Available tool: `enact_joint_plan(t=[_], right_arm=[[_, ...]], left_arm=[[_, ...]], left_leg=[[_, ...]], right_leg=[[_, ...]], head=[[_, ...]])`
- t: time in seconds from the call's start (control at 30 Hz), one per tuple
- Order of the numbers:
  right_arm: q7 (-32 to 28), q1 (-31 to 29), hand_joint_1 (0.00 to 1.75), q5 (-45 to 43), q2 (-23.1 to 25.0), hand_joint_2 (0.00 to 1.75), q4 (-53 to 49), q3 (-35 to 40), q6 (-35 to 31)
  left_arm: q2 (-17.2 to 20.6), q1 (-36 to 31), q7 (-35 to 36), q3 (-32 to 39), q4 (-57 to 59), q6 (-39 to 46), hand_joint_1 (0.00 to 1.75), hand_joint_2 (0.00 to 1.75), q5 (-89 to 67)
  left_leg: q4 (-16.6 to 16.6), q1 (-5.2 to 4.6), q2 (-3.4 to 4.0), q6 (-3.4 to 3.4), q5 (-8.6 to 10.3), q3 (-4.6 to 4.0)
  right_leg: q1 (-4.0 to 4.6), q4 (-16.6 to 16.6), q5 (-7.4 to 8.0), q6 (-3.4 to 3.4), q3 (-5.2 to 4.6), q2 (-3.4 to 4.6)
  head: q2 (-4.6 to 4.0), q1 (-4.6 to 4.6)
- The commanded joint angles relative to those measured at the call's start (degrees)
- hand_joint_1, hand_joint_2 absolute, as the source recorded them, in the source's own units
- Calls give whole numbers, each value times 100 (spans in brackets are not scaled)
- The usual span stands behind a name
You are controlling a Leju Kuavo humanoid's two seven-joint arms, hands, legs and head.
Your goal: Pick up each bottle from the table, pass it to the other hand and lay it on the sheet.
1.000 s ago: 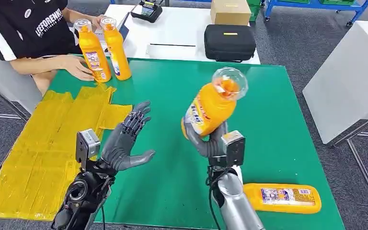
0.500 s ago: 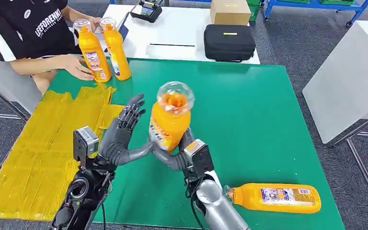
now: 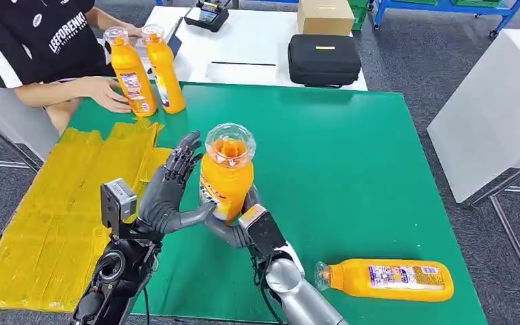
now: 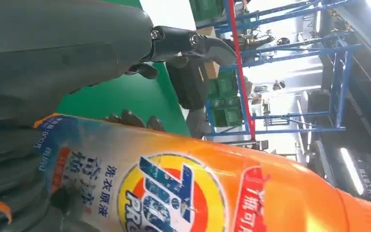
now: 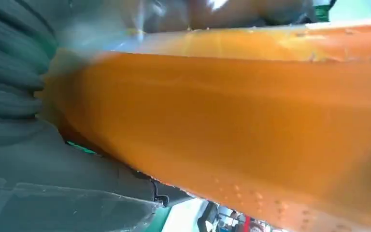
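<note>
1. Near the table's [image 3: 379, 169] near right corner, an orange bottle [image 3: 386, 279] lay on its side on the green top, label up, its clear cap pointing toward the middle
2. Above the near middle of the table, the right hand [image 3: 233, 227] gripped the held bottle [image 3: 225, 177] around its lower body, fingers wrapped on it; the bottle stood upright, orange with a blue and white label and a clear domed cap
3. The left hand [image 3: 169, 196] had its fingers apart and raised beside that bottle, thumb touching or almost touching its base; whether it gripped could not be told
4. The yellow sheet [image 3: 47, 223] covered the table's left edge from the near corner toward the far one
5. At the far left corner two more orange bottles [image 3: 145, 68] stood upright side by side, a person's hand [image 3: 108, 93] resting against the nearer one
</note>
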Motion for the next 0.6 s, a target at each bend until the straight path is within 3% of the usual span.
enact_joint_plan(t=[0.03,0.27,0.6], right_arm=[[11,-376,175,126,7,175,860,325,-165],[55,-488,175,77,47,175,1118,271,-160],[96,-795,175,-502,-11,175,1139,-596,-618]], left_arm=[[108,-312,-7,-38,407,7,0,175,52],[94,-366,-5,-47,473,0,0,175,75],[130,-379,15,-107,557,-18,0,175,82]], left_leg=[[-3,3,5,-11,-10,27],[-3,3,3,-9,-7,19],[-3,-1,-2,-6,-2,11]], right_leg=[[5,-3,-9,-10,27,-3],[3,-3,-6,-9,19,-4],[0,-2,-3,-5,12,-8]], head=[[0,0],[0,0],[0,0]])
